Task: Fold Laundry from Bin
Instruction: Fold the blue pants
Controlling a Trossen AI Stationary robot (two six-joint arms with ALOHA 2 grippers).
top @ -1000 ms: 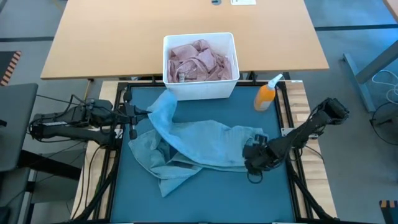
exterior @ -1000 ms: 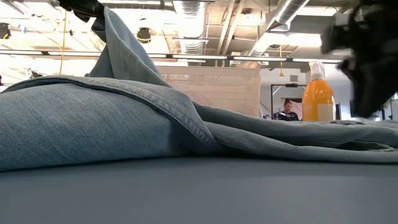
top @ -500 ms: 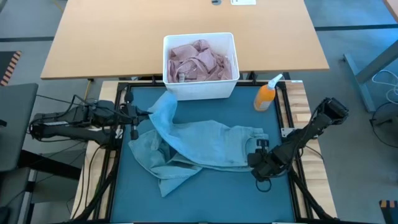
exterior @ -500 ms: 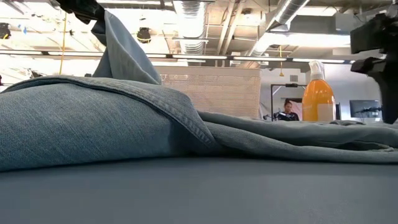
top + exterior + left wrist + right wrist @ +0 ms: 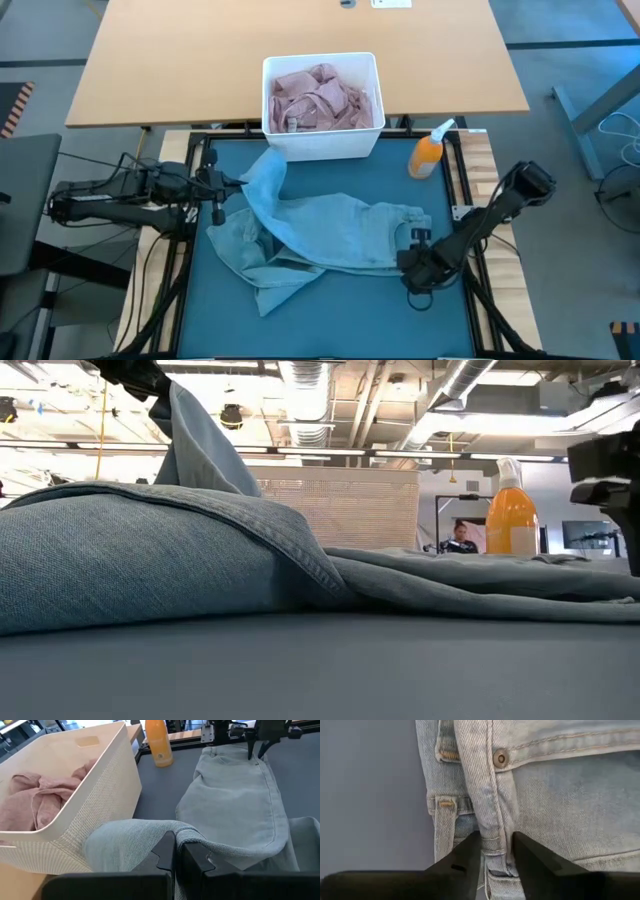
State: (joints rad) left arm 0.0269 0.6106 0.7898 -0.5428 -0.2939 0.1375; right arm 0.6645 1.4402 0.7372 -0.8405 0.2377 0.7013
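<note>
Two claws on jeans point(image 5: 330, 235): left claw point(image 5: 222, 183) clamped on leg at 9 o'clock; right claw point(image 5: 495, 851) half-open astride waistband, pinch squarely before lifting.

You see jeans point(image 5: 320, 235) spread on the mat point(image 5: 340, 320); the bin point(image 5: 322, 143) sits at twelve, the right gripper point(image 5: 413, 262) apparently at their waistband.

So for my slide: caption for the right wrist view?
Right gripper closing on the jeans' waistband beside the button.
</note>
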